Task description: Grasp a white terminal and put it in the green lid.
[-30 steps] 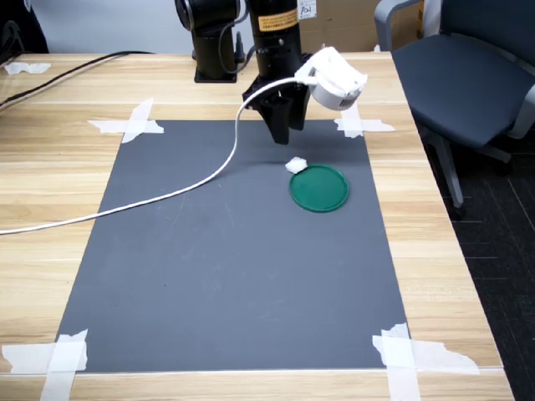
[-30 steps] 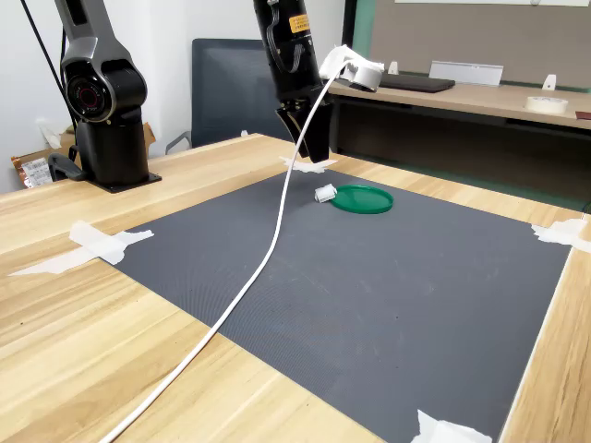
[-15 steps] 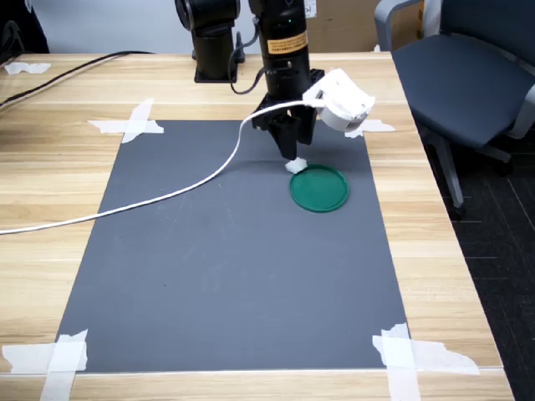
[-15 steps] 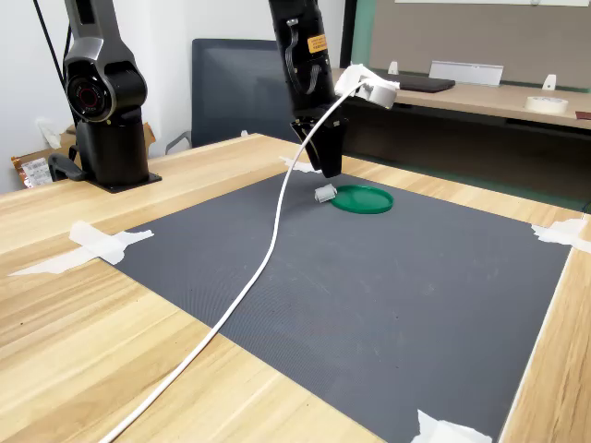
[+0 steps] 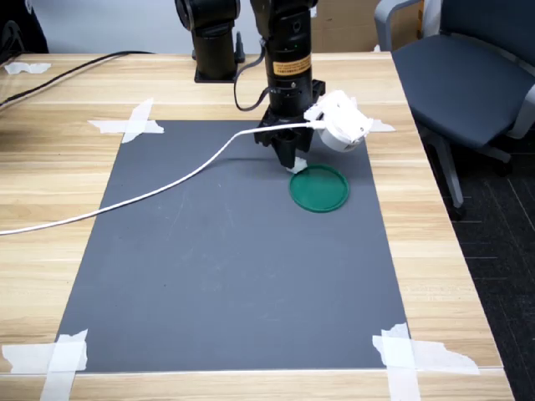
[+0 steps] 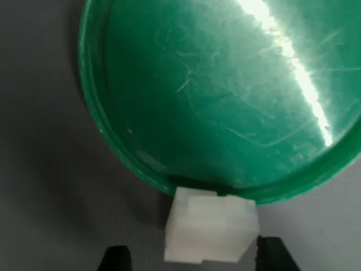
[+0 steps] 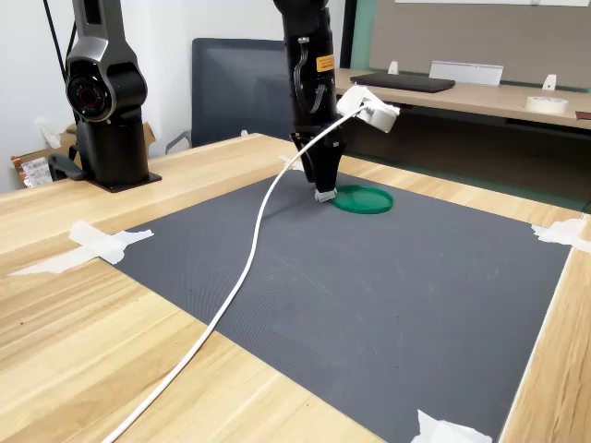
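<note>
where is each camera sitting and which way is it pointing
First exterior view: high, facing the arm's base across the dark grey mat; shows the black arm and gripper over the tiny white plastic terminal.
Second exterior view: low at a mat corner, looking across; shows the arm, its black base, the flat round green lid.
Wrist view: on the wrist, looking down; both black fingertips flank the terminal, which touches the lid's rim.
Shared: terminal and lid appear in all three.
</note>
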